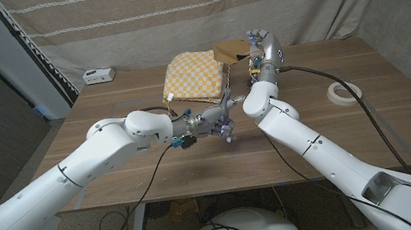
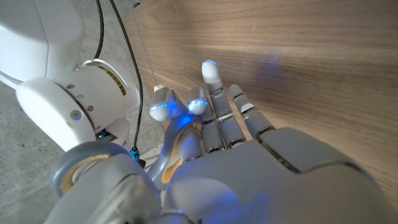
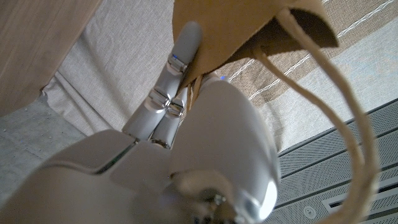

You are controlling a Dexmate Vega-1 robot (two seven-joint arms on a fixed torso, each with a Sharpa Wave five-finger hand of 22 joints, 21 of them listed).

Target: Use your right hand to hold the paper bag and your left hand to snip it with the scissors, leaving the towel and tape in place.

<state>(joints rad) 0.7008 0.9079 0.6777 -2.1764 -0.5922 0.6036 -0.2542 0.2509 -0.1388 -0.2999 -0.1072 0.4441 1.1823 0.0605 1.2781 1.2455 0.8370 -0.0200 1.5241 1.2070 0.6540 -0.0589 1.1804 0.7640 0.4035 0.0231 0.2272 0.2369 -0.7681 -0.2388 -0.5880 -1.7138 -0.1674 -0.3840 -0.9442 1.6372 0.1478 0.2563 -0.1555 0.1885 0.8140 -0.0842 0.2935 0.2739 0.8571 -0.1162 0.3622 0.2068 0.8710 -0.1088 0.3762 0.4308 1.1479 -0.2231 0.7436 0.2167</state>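
The brown paper bag [image 1: 226, 48] is held up over the table's far part beside the yellow checked towel [image 1: 192, 75]. My right hand [image 1: 256, 40] is raised at the bag and holds its top edge. In the right wrist view the fingers [image 3: 177, 68] pinch the bag's rim [image 3: 249, 25], and its twine handles hang loose. My left hand [image 1: 215, 122] hovers over the table's middle, fingers curled around the scissors [image 1: 226, 100], whose thin blades point towards my right arm. A grey handle loop [image 2: 174, 152] shows by the curled fingers [image 2: 217, 112]. The tape roll [image 1: 345, 91] lies at the right.
A small white box [image 1: 98, 75] sits at the table's far left corner. A curtain hangs behind the table [image 1: 318, 138]. Cables run along my right forearm and across the table's right part. My right elbow is close to the left hand.
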